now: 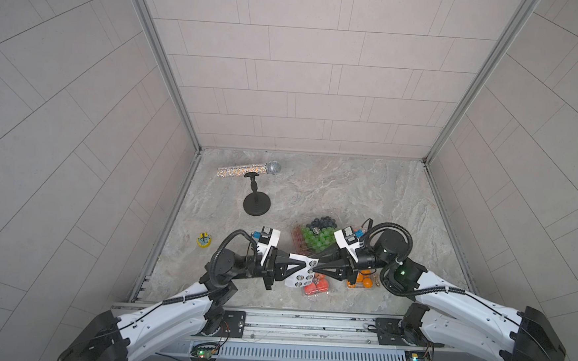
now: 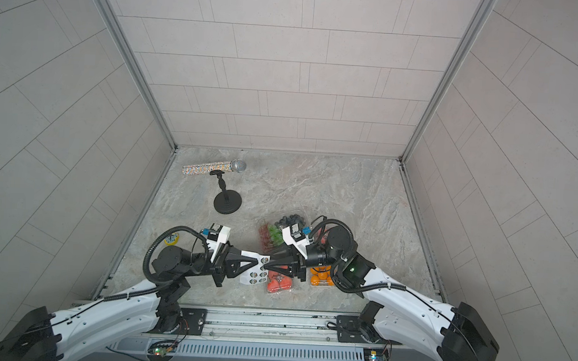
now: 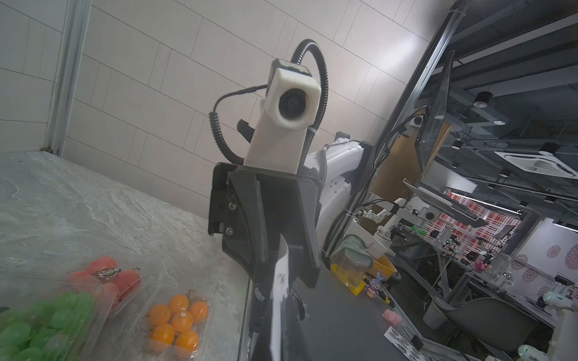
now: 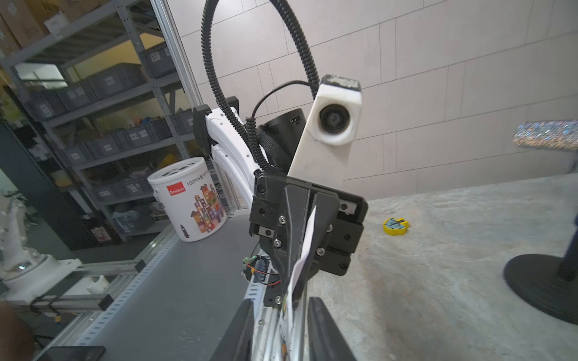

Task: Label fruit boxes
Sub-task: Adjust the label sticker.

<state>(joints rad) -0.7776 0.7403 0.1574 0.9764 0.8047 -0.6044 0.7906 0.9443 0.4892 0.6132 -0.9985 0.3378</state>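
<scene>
The left gripper (image 1: 309, 265) pinches the sticker sheet (image 1: 294, 278) tight, the right gripper (image 1: 314, 270) has its jaws apart at the sheet's edge, and the red fruit box (image 1: 317, 287) sits just under them.

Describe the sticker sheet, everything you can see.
The sticker sheet is a thin white paper rectangle carrying rows of round, dark-printed stickers. It is held in the air, slightly curled, above the box of red fruit. The left gripper is shut on it. The right gripper meets it from the opposite side, jaws apart around its edge.
</scene>
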